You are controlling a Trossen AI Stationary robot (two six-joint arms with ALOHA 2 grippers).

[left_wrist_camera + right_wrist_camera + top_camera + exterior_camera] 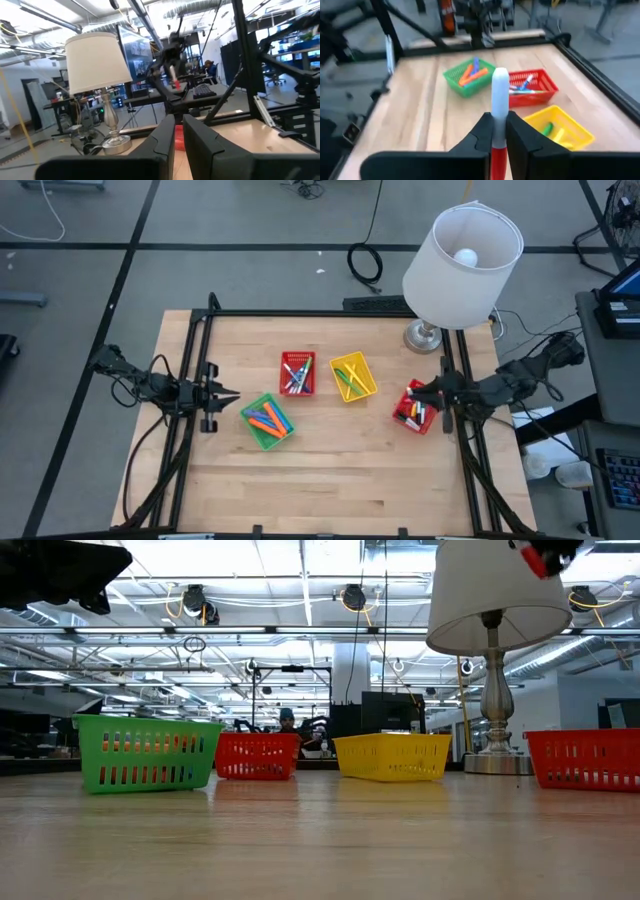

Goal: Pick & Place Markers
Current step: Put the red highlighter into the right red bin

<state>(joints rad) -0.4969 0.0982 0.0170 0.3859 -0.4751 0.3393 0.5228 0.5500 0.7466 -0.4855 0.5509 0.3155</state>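
Above the red basket point(415, 408) nearest the lamp point(455, 265), your right gripper point(499, 131) is clamped on a red marker with a white cap point(499, 107), the pen standing out past the fingertips. From overhead, that gripper point(428, 392) sits over the lamp-side basket, which still has several markers point(410, 412) in it. So you are in the carry step: one pen lifted, not yet delivered.

Farther from the lamp, the yellow basket point(352, 376) holds green and yellow pens, the second red basket point(297, 373) holds a mixed handful, and the green basket point(266, 421), farthest from the lamp, holds orange and blue ones. The sorting seems to go by colour, though I cannot tell which basket this red pen belongs in; the red one nearest the lamp is a fair guess.

Your next move calls for staying at the red basket nearest the lamp and turning the gripper down over it before you let go. Watch the lampshade beside your right arm.

Your left gripper point(222, 395) waits at the far edge of the table from the lamp, just beside the green basket, fingers nearly together on nothing.

No brand, label or writing can be read anywhere.
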